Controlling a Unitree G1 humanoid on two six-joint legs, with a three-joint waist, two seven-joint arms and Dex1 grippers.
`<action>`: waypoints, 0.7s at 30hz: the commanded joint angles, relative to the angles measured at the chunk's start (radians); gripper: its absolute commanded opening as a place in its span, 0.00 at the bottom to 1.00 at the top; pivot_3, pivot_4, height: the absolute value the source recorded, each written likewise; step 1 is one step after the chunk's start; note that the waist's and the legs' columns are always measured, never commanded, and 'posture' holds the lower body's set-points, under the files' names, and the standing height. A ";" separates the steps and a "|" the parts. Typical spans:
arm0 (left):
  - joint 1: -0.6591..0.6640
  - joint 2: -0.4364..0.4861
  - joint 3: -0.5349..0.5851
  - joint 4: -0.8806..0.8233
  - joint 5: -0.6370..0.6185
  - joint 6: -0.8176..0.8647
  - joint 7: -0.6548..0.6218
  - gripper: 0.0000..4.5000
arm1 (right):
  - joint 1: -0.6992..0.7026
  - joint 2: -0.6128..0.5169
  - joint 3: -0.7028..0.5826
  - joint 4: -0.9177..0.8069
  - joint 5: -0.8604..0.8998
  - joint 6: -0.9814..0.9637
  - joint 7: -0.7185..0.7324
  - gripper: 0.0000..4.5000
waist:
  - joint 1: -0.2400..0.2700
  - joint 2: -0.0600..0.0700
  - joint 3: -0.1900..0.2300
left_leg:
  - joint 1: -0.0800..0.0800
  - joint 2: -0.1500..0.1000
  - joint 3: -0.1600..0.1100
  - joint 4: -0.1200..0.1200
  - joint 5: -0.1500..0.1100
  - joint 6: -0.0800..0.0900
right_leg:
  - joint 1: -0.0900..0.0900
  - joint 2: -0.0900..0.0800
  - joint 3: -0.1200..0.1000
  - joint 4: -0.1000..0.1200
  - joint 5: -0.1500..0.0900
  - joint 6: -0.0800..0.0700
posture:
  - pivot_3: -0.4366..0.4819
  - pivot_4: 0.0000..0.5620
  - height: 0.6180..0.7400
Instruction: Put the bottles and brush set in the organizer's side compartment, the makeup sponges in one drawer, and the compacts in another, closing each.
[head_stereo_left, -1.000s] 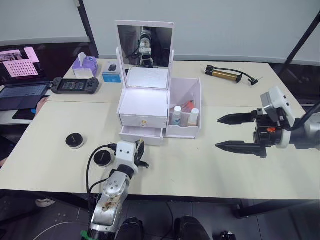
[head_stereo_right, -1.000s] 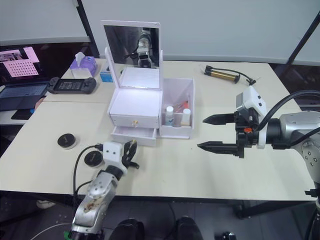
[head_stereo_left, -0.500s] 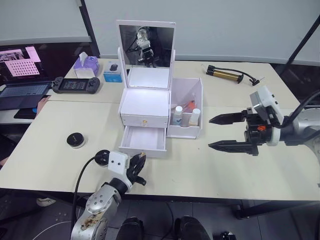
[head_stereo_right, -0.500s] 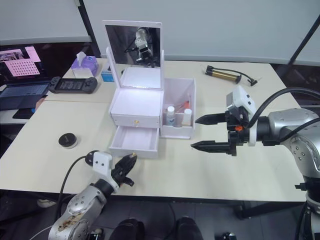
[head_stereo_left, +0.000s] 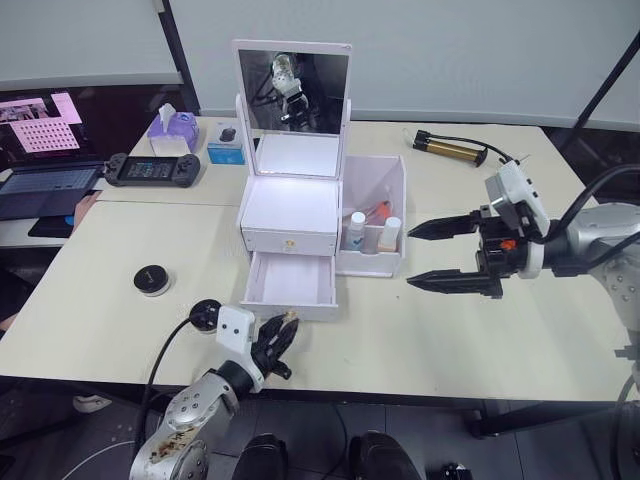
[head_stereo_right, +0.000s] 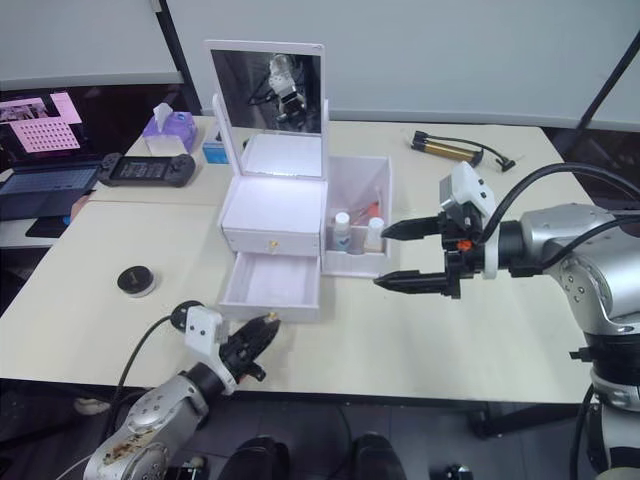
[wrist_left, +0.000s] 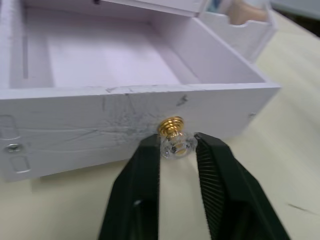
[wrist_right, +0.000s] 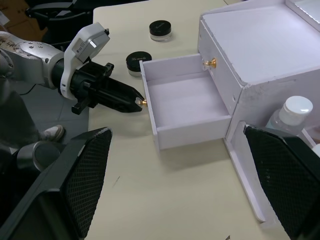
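The white organizer (head_stereo_left: 300, 215), no legible writing, has its lower drawer (head_stereo_left: 291, 284) pulled out, left gripper (wrist_left: 176, 150) jaws clenched on the gold-and-clear knob (wrist_left: 173, 136); right gripper (head_stereo_left: 422, 255) jaws released.

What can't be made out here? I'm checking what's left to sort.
- Upper drawer: shut, contents hidden.
- Side compartment: walls hide what stands behind the two bottles; the orange item there is unclear.
- Near compact: left gripper and lower drawer partly cover it.

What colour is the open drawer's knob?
Gold stem with a clear tip; the knob shows best in the left wrist view.
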 joint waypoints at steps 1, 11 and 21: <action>0.015 0.041 0.097 -0.080 -0.105 -0.033 -0.074 0.55 | -0.028 -0.011 -0.019 0.023 -0.019 -0.038 0.027 1.00 | -0.003 0.000 0.000 | 0.000 0.000 0.000 0.000 0.000 0.000 | 0.000 0.000 0.000 0.000 0.000 0.000 | 0.48 0.27 0.58; 0.030 0.299 0.496 0.015 -0.378 -0.030 -0.274 1.00 | -0.087 -0.034 -0.013 0.197 -0.120 -0.151 0.125 1.00 | -0.003 0.001 0.000 | 0.002 0.001 0.000 0.000 0.000 0.000 | 0.000 0.001 0.000 0.000 -0.001 -0.001 | 0.48 0.27 0.58; -0.094 0.699 0.813 0.706 -0.181 -0.192 -0.475 1.00 | -0.052 -0.008 -0.051 0.516 -0.290 -0.424 0.065 1.00 | -0.010 0.001 0.000 | 0.002 0.002 0.009 -0.001 0.000 0.000 | -0.002 0.001 -0.002 0.001 -0.002 -0.003 | 0.48 0.27 0.58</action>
